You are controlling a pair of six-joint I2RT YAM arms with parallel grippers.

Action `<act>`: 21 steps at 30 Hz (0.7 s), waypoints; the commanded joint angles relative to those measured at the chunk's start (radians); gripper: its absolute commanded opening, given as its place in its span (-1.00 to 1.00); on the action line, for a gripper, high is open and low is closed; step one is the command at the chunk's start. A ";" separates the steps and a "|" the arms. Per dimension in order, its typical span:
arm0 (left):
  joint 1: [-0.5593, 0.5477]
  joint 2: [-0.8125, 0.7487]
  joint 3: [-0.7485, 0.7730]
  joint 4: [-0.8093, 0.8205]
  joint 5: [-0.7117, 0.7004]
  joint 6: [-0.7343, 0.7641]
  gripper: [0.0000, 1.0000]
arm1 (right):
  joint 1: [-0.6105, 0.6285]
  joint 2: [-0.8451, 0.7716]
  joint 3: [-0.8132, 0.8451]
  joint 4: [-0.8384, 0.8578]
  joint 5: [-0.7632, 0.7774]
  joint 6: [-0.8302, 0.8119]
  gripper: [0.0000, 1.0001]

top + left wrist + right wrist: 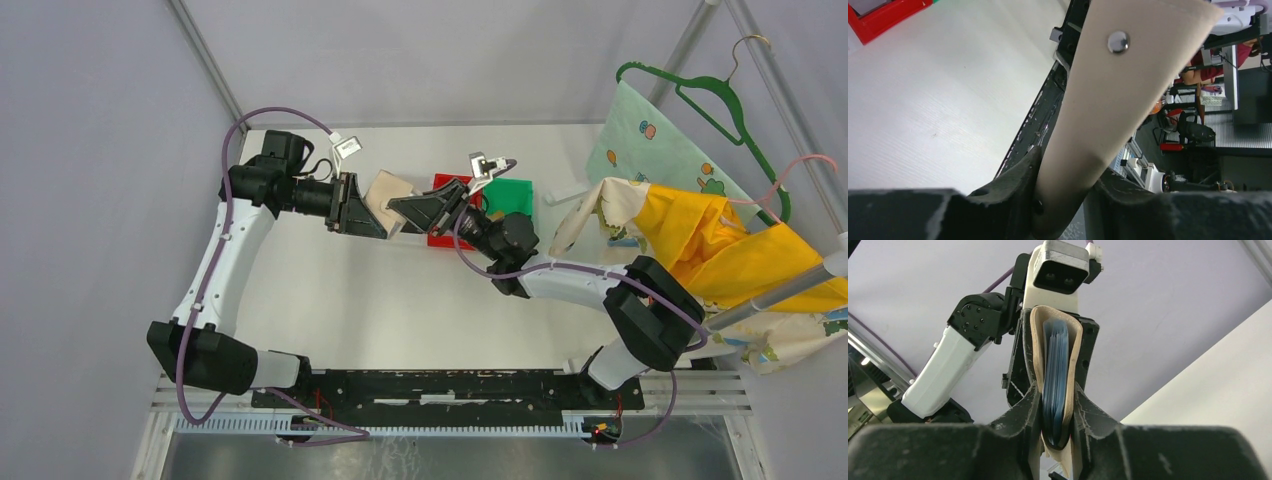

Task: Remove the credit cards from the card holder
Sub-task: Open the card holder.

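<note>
Both grippers hold the tan card holder (388, 195) in the air over the back of the table. My left gripper (368, 212) grips it from the left. In the left wrist view its jaws (1070, 162) press both sides of the holder (1113, 100), which has a metal snap (1118, 42). My right gripper (407, 208) clamps the other end. In the right wrist view my right gripper (1055, 390) pinches the holder (1075, 345) edge-on. Blue-grey leaves (1055, 365) are packed inside the fold. I cannot tell whether these are the credit cards or the inner panel.
A red bin (440, 238) and a green bin (512, 195) stand just behind the right gripper, and the red bin (883, 17) also shows in the left wrist view. Yellow cloth (715, 240) and a green hanger (715, 95) hang at the right.
</note>
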 commanded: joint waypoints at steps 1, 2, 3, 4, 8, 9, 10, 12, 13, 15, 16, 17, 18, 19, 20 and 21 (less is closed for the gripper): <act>-0.003 -0.022 0.004 0.033 0.016 -0.025 -0.43 | 0.005 -0.036 0.032 0.026 0.043 -0.041 -0.29; -0.003 -0.024 0.006 0.031 0.006 -0.018 -0.55 | -0.001 -0.040 0.024 0.024 0.046 -0.036 -0.08; -0.004 -0.025 0.008 0.025 -0.005 -0.007 -0.67 | -0.009 -0.042 0.018 0.019 0.036 -0.026 0.10; -0.004 -0.025 0.013 0.016 -0.018 0.010 -0.75 | -0.022 -0.040 0.020 0.013 0.026 -0.004 0.30; -0.002 -0.020 0.049 -0.019 -0.080 0.088 -0.91 | -0.059 -0.008 0.065 -0.035 -0.073 0.080 0.54; -0.003 -0.021 0.056 -0.029 -0.093 0.114 -0.94 | -0.061 -0.003 0.075 -0.047 -0.093 0.093 0.56; -0.002 -0.027 0.060 -0.032 -0.105 0.136 -0.96 | -0.061 -0.002 0.077 -0.045 -0.106 0.101 0.57; -0.003 -0.050 0.060 -0.014 -0.139 0.161 -0.97 | -0.061 0.000 0.079 -0.048 -0.128 0.127 0.56; -0.003 -0.068 0.053 0.005 -0.154 0.165 -0.96 | -0.061 0.004 0.084 -0.052 -0.141 0.144 0.55; -0.003 -0.099 0.041 0.040 -0.169 0.172 -0.97 | -0.061 0.014 0.097 -0.075 -0.165 0.168 0.52; -0.002 -0.111 0.034 0.056 -0.172 0.173 -0.96 | -0.062 0.017 0.105 -0.088 -0.174 0.174 0.52; -0.002 -0.121 0.031 0.070 -0.178 0.171 -0.97 | -0.061 0.018 0.111 -0.116 -0.179 0.174 0.52; -0.003 -0.125 0.030 0.083 -0.182 0.168 -0.96 | -0.061 0.016 0.116 -0.140 -0.181 0.171 0.49; -0.004 -0.125 0.033 0.084 -0.187 0.167 -0.96 | -0.059 0.013 0.118 -0.160 -0.180 0.163 0.46; -0.004 -0.123 0.038 0.085 -0.195 0.169 -0.97 | -0.059 0.007 0.119 -0.178 -0.175 0.158 0.43; -0.004 -0.122 0.042 0.085 -0.205 0.171 -0.97 | -0.059 0.002 0.117 -0.189 -0.170 0.152 0.41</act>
